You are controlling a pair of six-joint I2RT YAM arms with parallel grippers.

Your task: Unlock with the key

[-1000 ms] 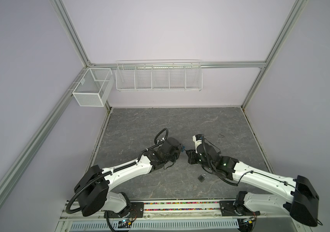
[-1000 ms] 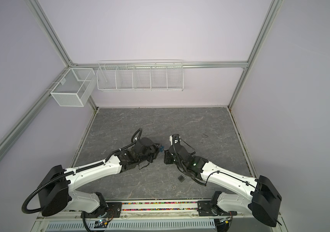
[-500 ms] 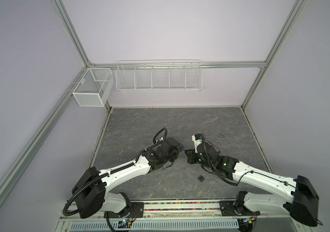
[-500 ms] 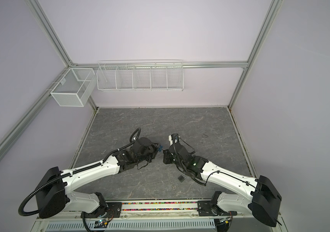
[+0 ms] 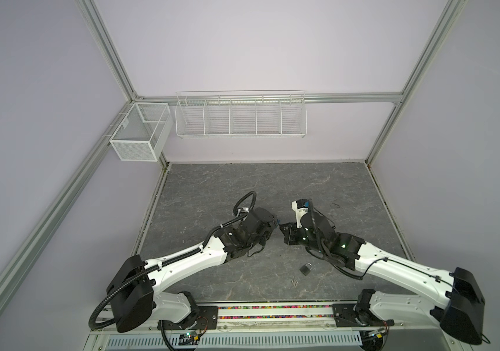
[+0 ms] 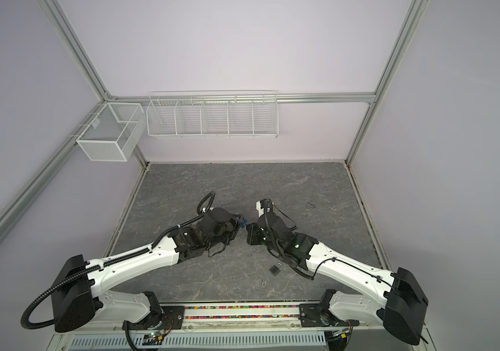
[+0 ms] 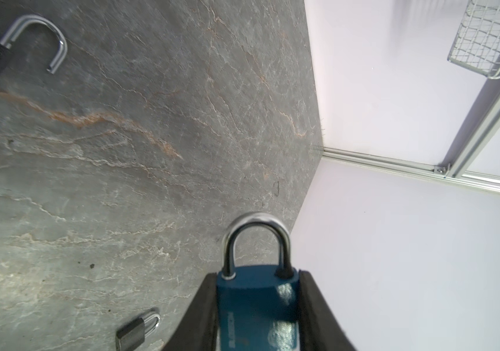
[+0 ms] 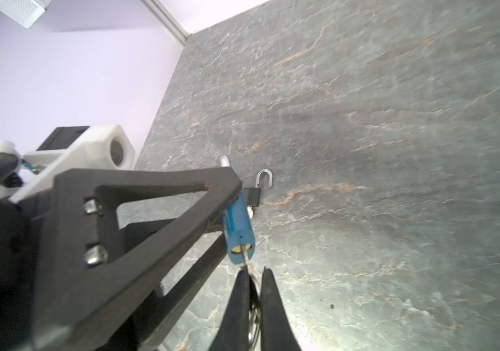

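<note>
A blue padlock (image 7: 256,304) with its steel shackle (image 7: 254,231) closed sits between the pads of my left gripper (image 7: 256,275), which is shut on its body. In the right wrist view the blue padlock (image 8: 238,225) shows its brass keyhole end. A thin key (image 8: 246,256) runs from that keyhole to my right gripper (image 8: 254,270), which is shut on the key's head and ring. In both top views the two grippers meet tip to tip at mid-table, left gripper (image 5: 273,226) against right gripper (image 5: 283,231), with a speck of the blue padlock (image 6: 242,224) between them.
A small dark padlock (image 5: 305,269) and a loose key ring (image 5: 294,280) lie on the grey stone table near the front. An open black padlock (image 8: 254,194) lies beyond the blue one. White wire baskets (image 5: 239,115) hang on the back wall.
The left arm's elbow has shifted slightly toward the front left. Both grippers stay together at the blue padlock with the same grips.
</note>
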